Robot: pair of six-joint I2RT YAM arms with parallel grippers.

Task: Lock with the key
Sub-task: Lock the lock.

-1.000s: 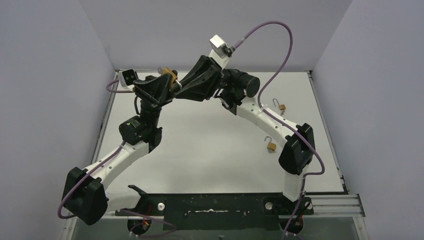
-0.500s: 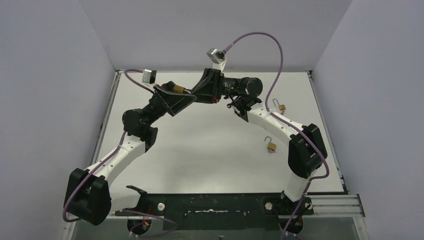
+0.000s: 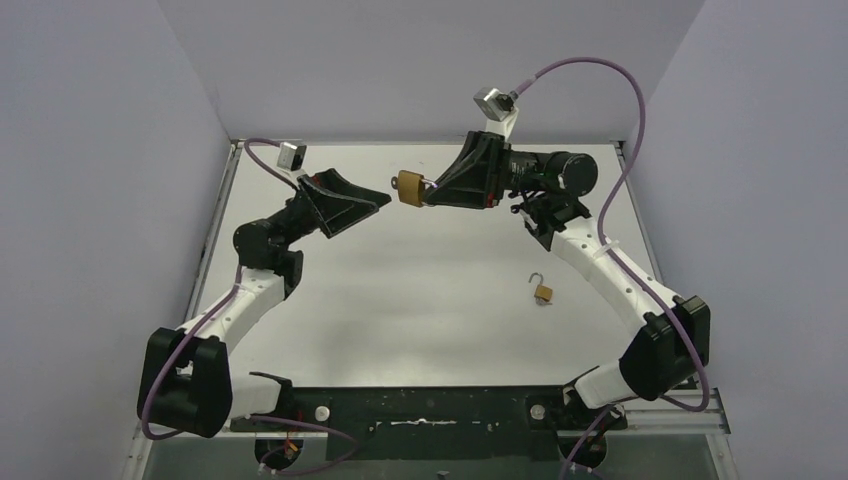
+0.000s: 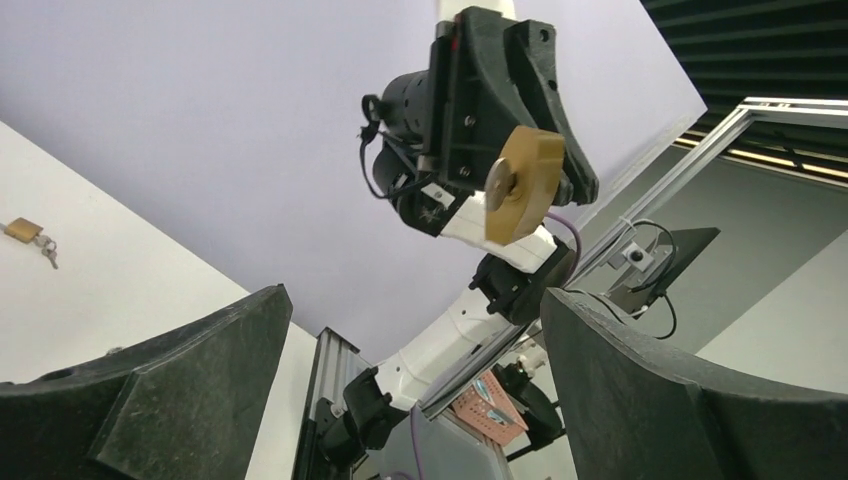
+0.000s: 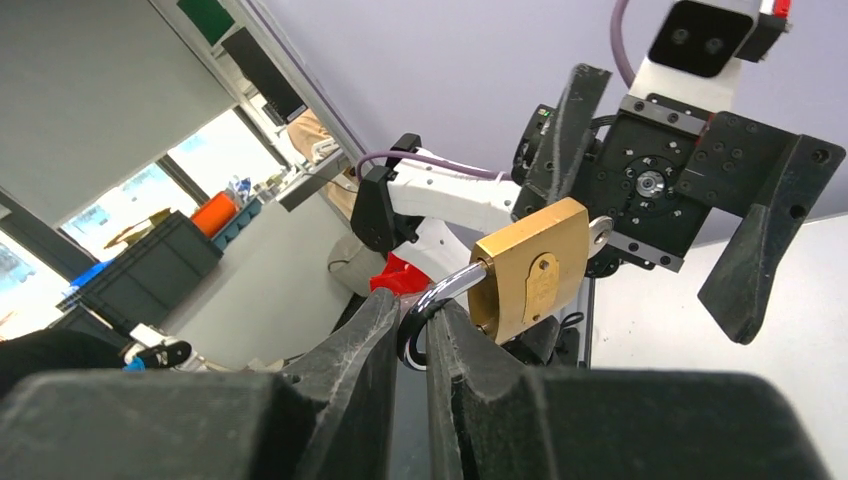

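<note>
- The right gripper's fingers are clenching on the silver shackle of a brass padlock. The loop is sitting in the narrow slot between them.
- The right gripper is holding the padlock body out beyond its fingertips, in the air above the table, with nothing under it.
- A key is sticking out of the padlock's far end, pointing away from the right gripper and toward the other one.
- The left gripper's fingers are standing released and spread wide, gripping nothing.
- The left gripper is facing the padlock head-on. In the top view its tips are hanging just beside the lock with a small gap showing between them.
- Both arms are reaching in from their own sides and meeting over the far middle of the table.
- A second padlock is lying on the table with its shackle swung open, well apart from both grippers and near the right arm.
</note>
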